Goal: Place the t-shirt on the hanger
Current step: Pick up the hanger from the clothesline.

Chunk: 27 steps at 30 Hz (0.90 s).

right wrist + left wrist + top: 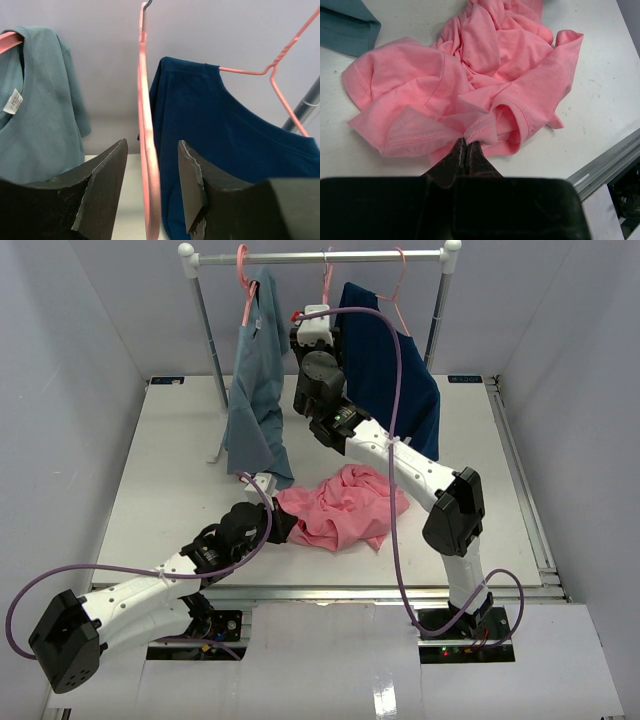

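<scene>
The salmon-pink t-shirt (345,505) lies crumpled on the white table in front of the rack. My left gripper (283,523) is low at its left edge. In the left wrist view this gripper (466,143) is shut on a ribbed edge of the t-shirt (485,85). My right gripper (318,318) is raised to the rail between the two hanging shirts. In the right wrist view it (152,150) is open, and the empty pink hanger (147,165) hangs edge-on between its fingers without touching them. The hanger's hook (328,280) is on the rail.
A grey-blue shirt (255,390) hangs on a pink hanger at the rail's left, and a navy shirt (390,380) hangs on another at the right. The metal rail (320,257) stands on two posts at the table's back. The table's front edge rail (610,160) is close to the left gripper.
</scene>
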Each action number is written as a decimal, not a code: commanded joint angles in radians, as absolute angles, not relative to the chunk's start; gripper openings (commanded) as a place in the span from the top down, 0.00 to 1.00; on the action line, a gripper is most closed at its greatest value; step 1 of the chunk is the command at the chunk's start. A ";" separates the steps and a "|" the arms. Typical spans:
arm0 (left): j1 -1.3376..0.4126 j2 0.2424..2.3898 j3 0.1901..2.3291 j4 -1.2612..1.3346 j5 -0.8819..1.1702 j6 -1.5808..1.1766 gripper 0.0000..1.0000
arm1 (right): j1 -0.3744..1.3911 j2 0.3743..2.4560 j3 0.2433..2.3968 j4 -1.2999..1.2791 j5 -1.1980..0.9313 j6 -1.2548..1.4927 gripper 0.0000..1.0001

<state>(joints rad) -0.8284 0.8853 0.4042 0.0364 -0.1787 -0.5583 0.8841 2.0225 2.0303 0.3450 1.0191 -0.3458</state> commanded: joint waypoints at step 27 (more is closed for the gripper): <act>-0.829 0.869 0.420 0.051 -0.169 -0.561 1.00 | 0.767 1.875 2.035 0.060 0.693 -0.186 0.89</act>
